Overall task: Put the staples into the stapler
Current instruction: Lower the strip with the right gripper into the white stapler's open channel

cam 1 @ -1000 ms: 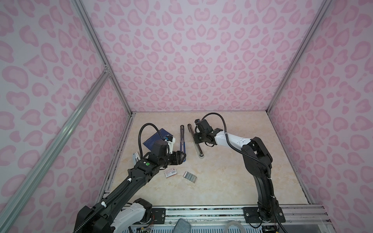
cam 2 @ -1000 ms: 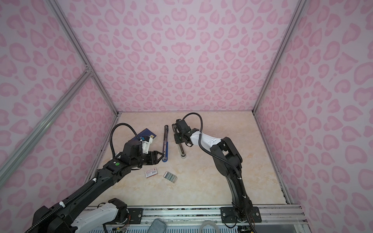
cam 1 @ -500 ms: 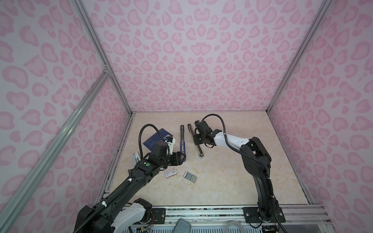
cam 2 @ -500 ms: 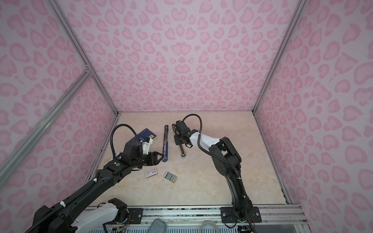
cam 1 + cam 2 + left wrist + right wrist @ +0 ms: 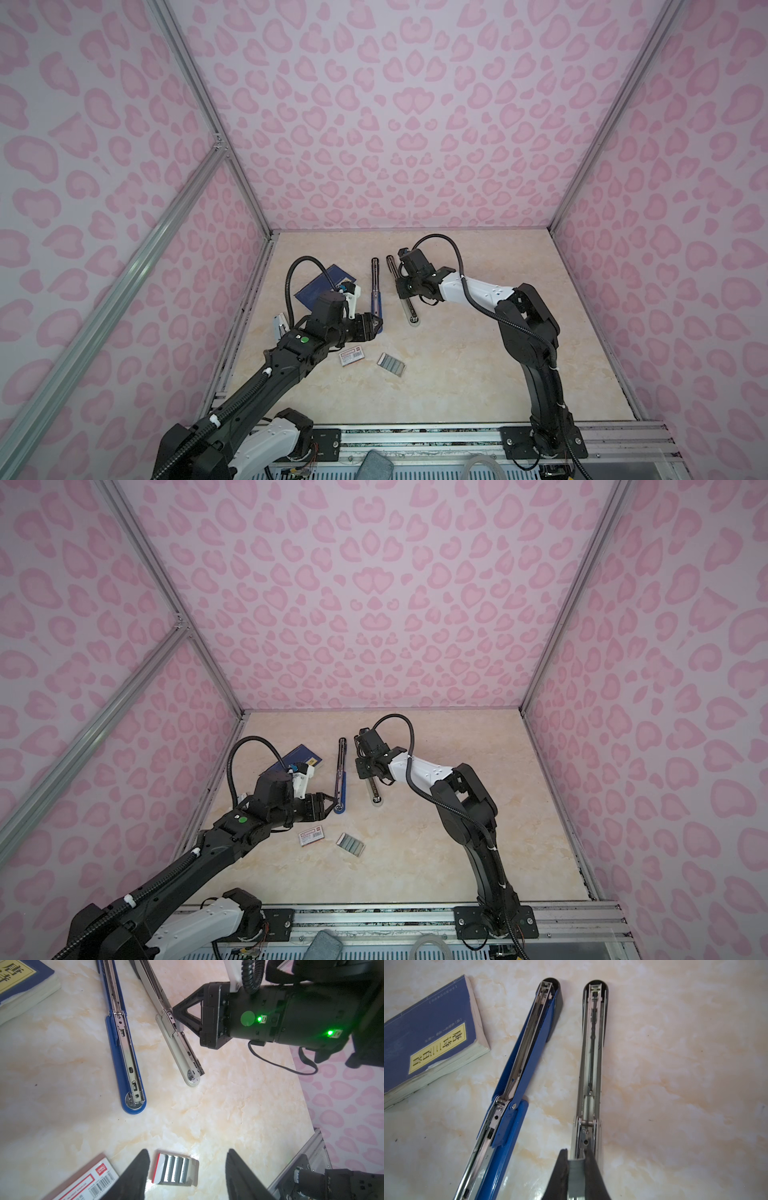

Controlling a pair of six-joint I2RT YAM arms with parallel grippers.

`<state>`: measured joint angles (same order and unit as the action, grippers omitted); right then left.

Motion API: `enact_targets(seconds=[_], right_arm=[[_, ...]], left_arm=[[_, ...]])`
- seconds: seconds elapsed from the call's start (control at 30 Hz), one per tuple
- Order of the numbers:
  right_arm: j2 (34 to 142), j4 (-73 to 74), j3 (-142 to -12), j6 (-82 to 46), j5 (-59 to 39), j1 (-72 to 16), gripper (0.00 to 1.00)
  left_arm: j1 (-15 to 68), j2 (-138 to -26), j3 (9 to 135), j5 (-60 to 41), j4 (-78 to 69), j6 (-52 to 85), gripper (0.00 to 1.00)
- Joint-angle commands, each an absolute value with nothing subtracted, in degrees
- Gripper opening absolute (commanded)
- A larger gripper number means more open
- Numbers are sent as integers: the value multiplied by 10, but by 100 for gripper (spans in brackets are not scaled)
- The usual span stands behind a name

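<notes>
Two staplers lie folded open side by side, a blue stapler (image 5: 376, 291) (image 5: 525, 1059) and a white stapler (image 5: 406, 303) (image 5: 591, 1064). My right gripper (image 5: 576, 1154) (image 5: 398, 286) is shut on a silvery strip of staples (image 5: 576, 1172), held just over the white stapler's open channel near its hinge. The staples' white tray (image 5: 175, 1169) (image 5: 391, 364) with more strips lies on the floor, its red-labelled sleeve (image 5: 83, 1180) (image 5: 351, 356) beside it. My left gripper (image 5: 188, 1152) (image 5: 376, 326) hovers open above the tray, holding nothing.
A dark blue book (image 5: 324, 284) (image 5: 429, 1032) with a yellow label lies left of the blue stapler, near the left wall. The aluminium rail (image 5: 415, 436) with the arm bases runs along the front edge.
</notes>
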<state>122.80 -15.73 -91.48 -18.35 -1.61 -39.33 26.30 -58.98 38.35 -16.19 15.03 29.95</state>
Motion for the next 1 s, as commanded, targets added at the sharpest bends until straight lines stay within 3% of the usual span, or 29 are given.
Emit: enact_targets(seconds=[0.0, 0.97], right_arm=[[1237, -155, -915, -183, -3, -395, 12], [1232, -153, -904, -183, 20, -396, 11]], left_arm=[[263, -585, 380, -159, 138, 298, 61], [263, -586, 379, -160, 135, 297, 61]])
